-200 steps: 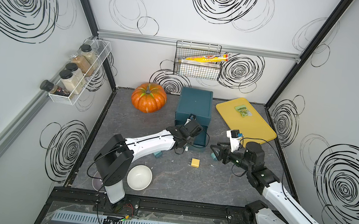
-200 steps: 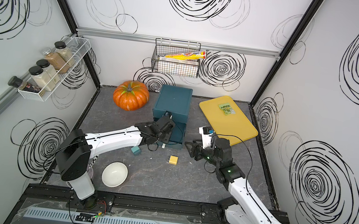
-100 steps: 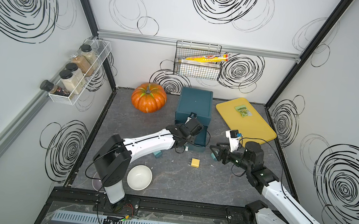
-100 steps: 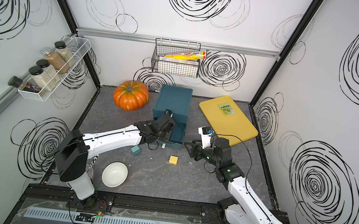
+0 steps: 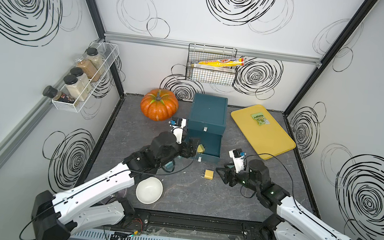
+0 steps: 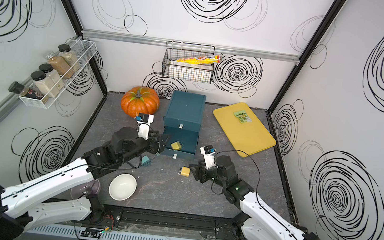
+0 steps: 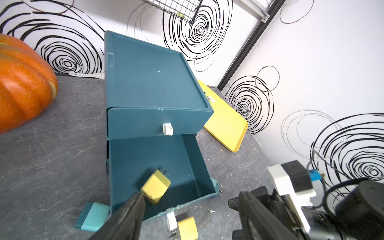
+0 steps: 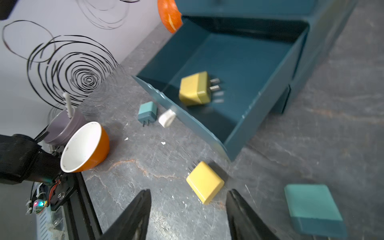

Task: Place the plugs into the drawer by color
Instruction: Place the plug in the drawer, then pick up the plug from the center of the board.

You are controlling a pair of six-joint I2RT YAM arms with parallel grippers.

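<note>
Left wrist view: a blurred yellow plug (image 7: 155, 186) is inside the pulled-out drawer (image 7: 145, 158) of the teal chest (image 5: 208, 112), at the tip of the released left claw (image 6: 165, 144). The drawer above it is shut. On the surface outside, a second yellow plug (image 8: 204, 181) lies just ahead of the right claw (image 8: 189, 193), which is spread and grips nothing. One teal plug (image 8: 147, 111) lies by the drawer's front and another teal plug (image 8: 311, 205) lies nearer the right claw. Farther off, a purple cup (image 8: 64, 126) holds a white stick (image 8: 68, 104) beside a bowl (image 8: 83, 145), and the yellow tray (image 5: 270, 145) carries a packet (image 5: 259, 119).
</note>
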